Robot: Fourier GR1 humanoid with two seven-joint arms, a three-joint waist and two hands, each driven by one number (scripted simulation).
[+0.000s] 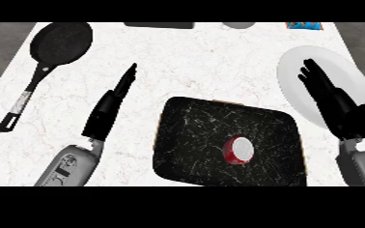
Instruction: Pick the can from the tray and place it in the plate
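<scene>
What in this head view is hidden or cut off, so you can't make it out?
Head view, top edge: a dark object, a grey object and a blue object are cut off; unidentifiable.
Head view: the right hand covers part of the plate.
Head view: the can shows mostly its top; label too small.

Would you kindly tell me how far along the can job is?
Nothing done yet: the can sits on the tray. Nothing in hand: the right hand lies open over the plate, the left hand open beside the tray. Grasp, lift and placing remain.
</scene>
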